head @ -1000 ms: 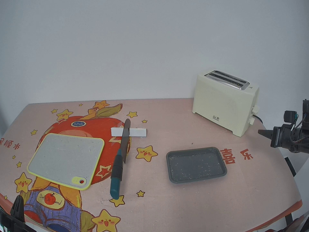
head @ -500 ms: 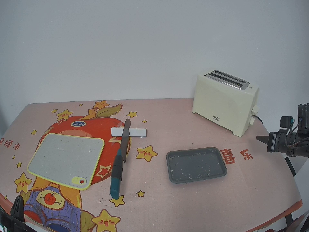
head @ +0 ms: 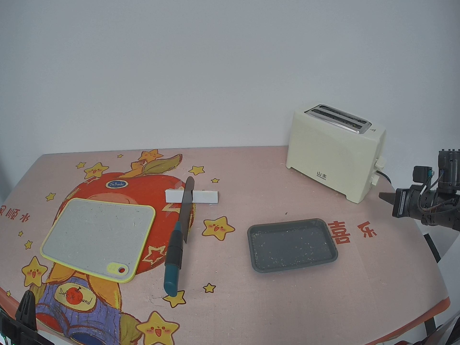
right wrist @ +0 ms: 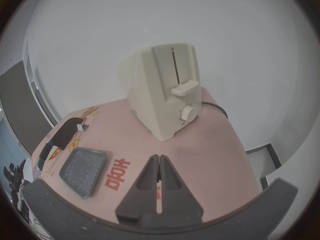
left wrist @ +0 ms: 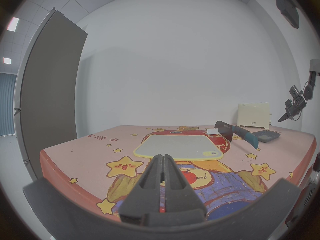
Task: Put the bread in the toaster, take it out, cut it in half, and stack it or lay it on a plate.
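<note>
We see a cream two-slot toaster (head: 335, 152) upright at the table's far right, cord trailing behind it. A dark grey rectangular plate (head: 292, 245) flecked with crumbs lies flat just in front of it. Left of the plate we have a teal-handled knife (head: 179, 233), its dark blade propped across a small white block (head: 205, 197), and left of that a grey cutting board (head: 100, 235) with a yellow-green rim, lying flat.

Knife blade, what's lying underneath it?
A small white block lies crosswise under the knife blade, both ends showing; its middle is hidden by the blade.
</note>
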Robot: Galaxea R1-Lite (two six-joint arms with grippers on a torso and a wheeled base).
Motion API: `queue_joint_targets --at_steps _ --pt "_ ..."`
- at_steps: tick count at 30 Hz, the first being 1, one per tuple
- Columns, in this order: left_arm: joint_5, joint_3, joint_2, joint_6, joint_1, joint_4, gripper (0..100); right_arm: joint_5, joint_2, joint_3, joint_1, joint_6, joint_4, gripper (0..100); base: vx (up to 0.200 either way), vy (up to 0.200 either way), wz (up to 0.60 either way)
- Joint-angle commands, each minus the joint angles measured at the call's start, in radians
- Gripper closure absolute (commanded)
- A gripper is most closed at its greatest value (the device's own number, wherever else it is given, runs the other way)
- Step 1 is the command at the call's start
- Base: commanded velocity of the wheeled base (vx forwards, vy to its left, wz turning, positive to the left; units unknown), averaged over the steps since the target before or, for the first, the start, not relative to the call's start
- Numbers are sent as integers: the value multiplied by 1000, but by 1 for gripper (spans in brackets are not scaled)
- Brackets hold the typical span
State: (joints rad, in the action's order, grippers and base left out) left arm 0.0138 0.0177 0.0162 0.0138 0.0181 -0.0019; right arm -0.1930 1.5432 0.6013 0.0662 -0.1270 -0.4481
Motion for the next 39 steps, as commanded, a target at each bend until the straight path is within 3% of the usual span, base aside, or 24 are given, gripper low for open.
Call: queue_joint_targets --at_steps 1,11,23,39 --pt "0 -18 -1 0 -1 -1 100 4 52 -17 -2 -2 -49 100 0 0 0" --pt "0 -18 -1 0 -1 -1 100 3 89 -9 -19 -11 -123 100 0 0 0" --pt "0 -18 -1 0 0 -1 100 0 149 5 -31 -59 -202 100 0 0 0" --pt "0 -18 -1 0 -1 0 100 4 176 2 -39 -59 -259 100 0 0 0"
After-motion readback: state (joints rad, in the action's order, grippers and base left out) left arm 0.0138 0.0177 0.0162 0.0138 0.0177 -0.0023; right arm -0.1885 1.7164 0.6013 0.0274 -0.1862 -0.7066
